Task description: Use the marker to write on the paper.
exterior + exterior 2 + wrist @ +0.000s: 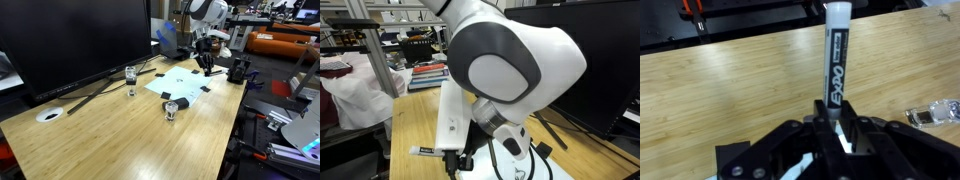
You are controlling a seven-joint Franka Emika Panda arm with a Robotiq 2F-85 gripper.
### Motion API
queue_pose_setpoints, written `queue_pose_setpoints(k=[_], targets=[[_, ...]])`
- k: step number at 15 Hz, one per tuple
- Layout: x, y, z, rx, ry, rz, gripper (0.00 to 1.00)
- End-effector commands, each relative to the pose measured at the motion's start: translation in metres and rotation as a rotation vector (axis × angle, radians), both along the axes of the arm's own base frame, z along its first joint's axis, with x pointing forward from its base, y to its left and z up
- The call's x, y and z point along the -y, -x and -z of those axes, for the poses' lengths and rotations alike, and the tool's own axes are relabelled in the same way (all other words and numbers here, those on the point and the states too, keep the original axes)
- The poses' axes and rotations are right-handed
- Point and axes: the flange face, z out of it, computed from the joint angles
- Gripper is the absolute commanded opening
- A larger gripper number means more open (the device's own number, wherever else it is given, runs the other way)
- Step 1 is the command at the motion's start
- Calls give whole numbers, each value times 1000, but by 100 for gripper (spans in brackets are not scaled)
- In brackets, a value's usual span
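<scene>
The paper (183, 86) lies flat on the wooden table toward its far end, with small black pieces at its corners. My gripper (206, 62) hangs over the paper's far right edge, pointing down. In the wrist view the gripper (832, 118) is shut on the marker (835, 60), a white barrel with white lettering on a black label and a white end that sticks out past the fingers over bare wood. Whether the marker touches the paper cannot be told. In an exterior view the robot arm (510, 60) fills the picture and the gripper shows at the bottom.
A large dark monitor (75, 40) stands along one side of the table. Two small glass objects (131, 75) (171, 108) stand near the paper; one shows in the wrist view (935, 115). A round white disc (49, 115) lies at the near end. A black device (238, 70) sits beside the gripper.
</scene>
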Motion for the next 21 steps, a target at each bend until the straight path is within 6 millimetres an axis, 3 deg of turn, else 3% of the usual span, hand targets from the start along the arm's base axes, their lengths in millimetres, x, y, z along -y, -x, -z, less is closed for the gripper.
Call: queue_pose_setpoints(k=[1, 5, 9, 14, 21], targets=[[11, -26, 5, -28, -52, -18, 5], [17, -62, 24, -98, -95, -66, 5], [16, -84, 54, -205, -135, -118, 5], [29, -111, 82, -231, -83, -113, 5], [42, -148, 105, -165, 35, -104, 5]])
